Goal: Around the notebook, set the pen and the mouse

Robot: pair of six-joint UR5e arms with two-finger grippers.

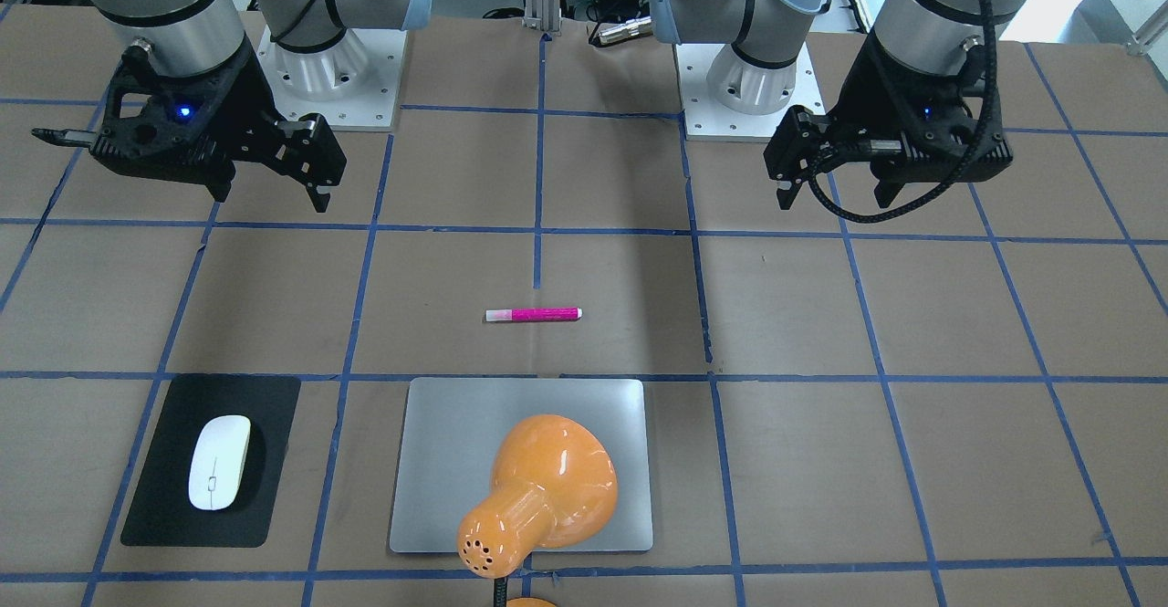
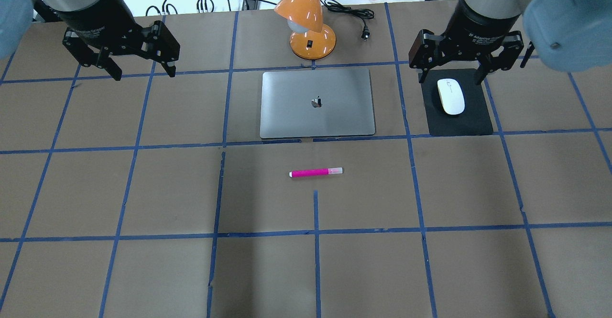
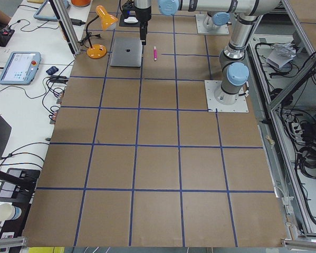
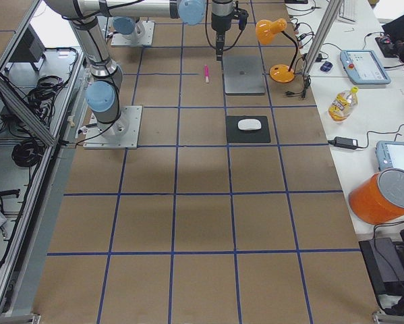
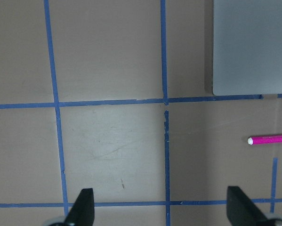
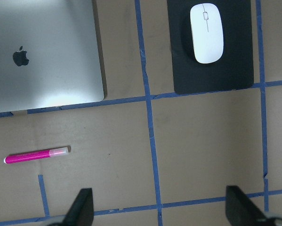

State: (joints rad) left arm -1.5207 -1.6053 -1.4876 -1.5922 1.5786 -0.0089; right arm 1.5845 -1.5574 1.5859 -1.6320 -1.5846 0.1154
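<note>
We see a table (image 2: 143, 189) covered in brown paper and ruled into squares by blue tape, with both arms held above it on the robot's side. The left gripper (image 2: 144, 75) hangs clear of the surface with its two fingers spread wide and nothing between them, and the right gripper (image 1: 272, 198) is the same, fingers far apart and holding nothing. In both wrist views only bare paper shows between the fingertips. The notebook (image 2: 317, 103) lies flat and closed in the middle of the table's far half, its long edges running across our overhead view. An orange desk lamp (image 2: 308, 16) stands just beyond the notebook's far edge, and from the front-facing camera its shade hides part of the silver lid. A black pad (image 2: 459, 122) lies flat to the robot's right of the notebook, apart from it, with a blue tape line running between the two. The mouse (image 2: 451, 96) rests on that pad, nearer its far edge than its near one, its length pointing away from the robot. The pen (image 2: 315, 172) lies on the bare paper on the robot's side of the notebook, near it but not touching, roughly parallel to the notebook's near edge, with the white tip toward the robot's left and the pale cap toward its right
</note>
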